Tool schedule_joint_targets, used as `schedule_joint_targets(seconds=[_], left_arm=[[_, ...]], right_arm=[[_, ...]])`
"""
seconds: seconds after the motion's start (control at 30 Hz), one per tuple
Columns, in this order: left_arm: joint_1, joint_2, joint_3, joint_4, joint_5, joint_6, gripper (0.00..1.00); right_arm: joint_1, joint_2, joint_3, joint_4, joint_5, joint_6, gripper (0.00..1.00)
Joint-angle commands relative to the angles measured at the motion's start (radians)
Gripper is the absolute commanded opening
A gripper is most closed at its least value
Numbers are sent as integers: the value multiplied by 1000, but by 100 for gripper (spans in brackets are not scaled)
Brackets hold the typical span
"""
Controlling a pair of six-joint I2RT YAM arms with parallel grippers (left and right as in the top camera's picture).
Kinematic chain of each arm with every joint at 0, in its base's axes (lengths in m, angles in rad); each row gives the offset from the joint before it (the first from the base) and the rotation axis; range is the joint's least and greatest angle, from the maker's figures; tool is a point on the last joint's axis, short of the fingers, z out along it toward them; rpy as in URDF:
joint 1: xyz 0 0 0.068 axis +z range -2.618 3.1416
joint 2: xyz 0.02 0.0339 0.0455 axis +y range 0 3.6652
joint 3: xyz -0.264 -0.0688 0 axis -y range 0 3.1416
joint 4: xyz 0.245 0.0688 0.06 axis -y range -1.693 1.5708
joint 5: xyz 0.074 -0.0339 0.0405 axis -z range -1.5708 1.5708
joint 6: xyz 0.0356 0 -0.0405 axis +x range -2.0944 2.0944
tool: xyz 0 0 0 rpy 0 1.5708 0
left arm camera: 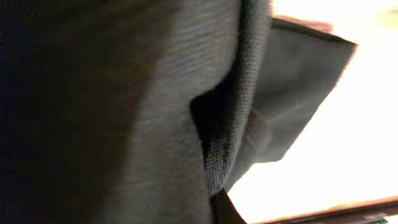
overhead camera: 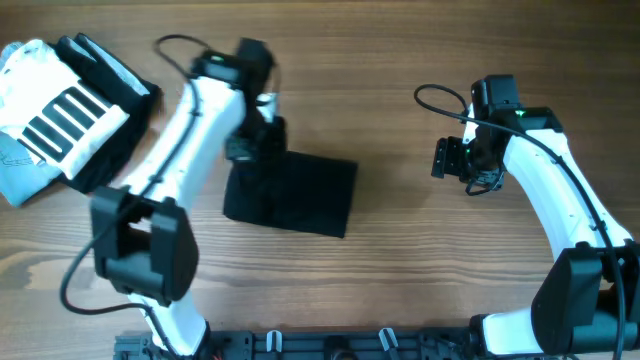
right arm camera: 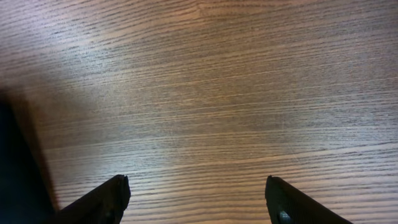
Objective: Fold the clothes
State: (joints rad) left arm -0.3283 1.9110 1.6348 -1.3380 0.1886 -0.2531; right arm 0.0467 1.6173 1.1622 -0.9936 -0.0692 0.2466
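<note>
Left pincer [overhead camera: 258, 140] is set at the far left corner of the folded black garment [overhead camera: 300, 195], which is partly lifted off the worktop [overhead camera: 400, 290]; it is closed on the fabric. Right pincer [right arm camera: 198, 186] is held wide apart, empty, well right of the garment.

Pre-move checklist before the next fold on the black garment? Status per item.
1. garment lies flat as a compact rectangle: no, its left part is lifted.
2. left tool sits at the garment's upper-left edge: ok.
3. Left tool's grip on the fabric: ok, closed on the cloth.
4. right tool open and empty over bare table: ok.
5. Right tool clear of the garment: ok.
6. striped pile clear of the garment: ok.
</note>
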Motion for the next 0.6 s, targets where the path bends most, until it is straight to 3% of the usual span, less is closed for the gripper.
schedule_joint_targets(seconds=[0.0, 0.1, 0.17, 0.2, 0.27, 0.43, 0.5, 0.57], left_arm=[[-157, -13, 16, 24, -53, -78, 9], [-220, -13, 16, 49, -60, -108, 11], [-238, -13, 16, 49, -59, -108, 17], [-243, -13, 16, 50, -59, -108, 31], [-254, -13, 16, 68, -3, -107, 49], [-179, -47, 106, 147, 355, 72, 54], [-97, -74, 150, 146, 339, 71, 56], [27, -96, 155, 154, 336, 70, 58]], right_arm=[[-2, -9, 16, -7, 1, -38, 75], [-2, -9, 16, -7, -6, -39, 77], [-2, -9, 16, -7, -9, -42, 78], [-2, -9, 16, -7, -10, -42, 78], [-2, -9, 16, -7, -9, -42, 79], [-2, -9, 16, -2, -31, -41, 90], [-2, -9, 16, 9, -136, -127, 90], [6, -9, 16, 22, -381, -290, 92]])
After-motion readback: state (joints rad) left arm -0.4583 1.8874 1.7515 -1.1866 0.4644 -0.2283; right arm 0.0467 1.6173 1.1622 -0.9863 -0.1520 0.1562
